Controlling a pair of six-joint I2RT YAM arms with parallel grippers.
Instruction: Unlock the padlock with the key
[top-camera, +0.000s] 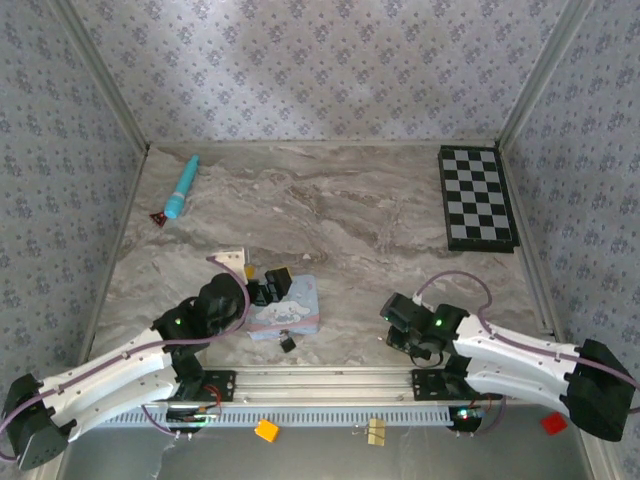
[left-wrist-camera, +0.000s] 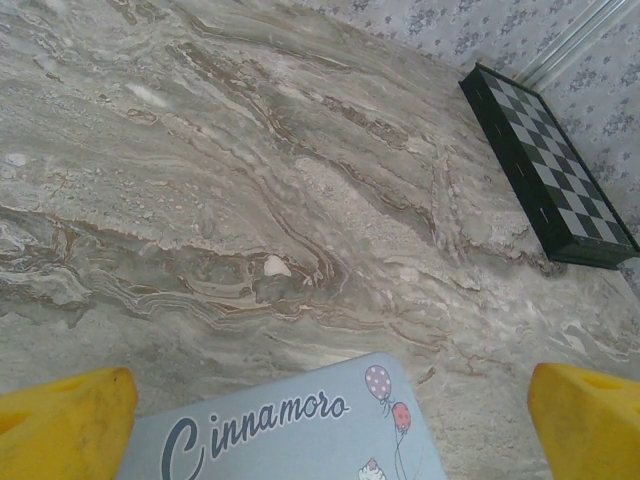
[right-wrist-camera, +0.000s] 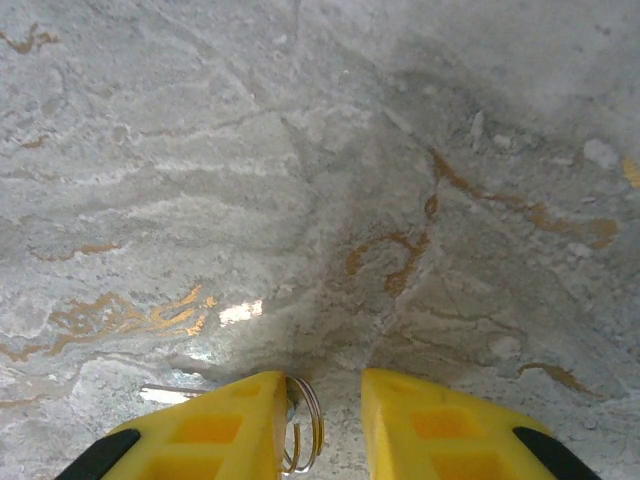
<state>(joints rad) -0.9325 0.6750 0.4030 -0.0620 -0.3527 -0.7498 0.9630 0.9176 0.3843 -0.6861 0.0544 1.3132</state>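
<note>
Inspecting your right fingers (right-wrist-camera: 220, 435), you find them low over the tabletop (right-wrist-camera: 330, 180) and narrowly parted. The key ring (right-wrist-camera: 305, 425) stands in the gap but is not visibly clamped, a placement that in my judgement prepares a pickup. Your left fingers (left-wrist-camera: 70, 425) are spread wide and empty above the pale blue tin (left-wrist-camera: 290, 430), while the padlock (top-camera: 288, 343) lies untouched on the tabletop just beside the tin's near edge.
</note>
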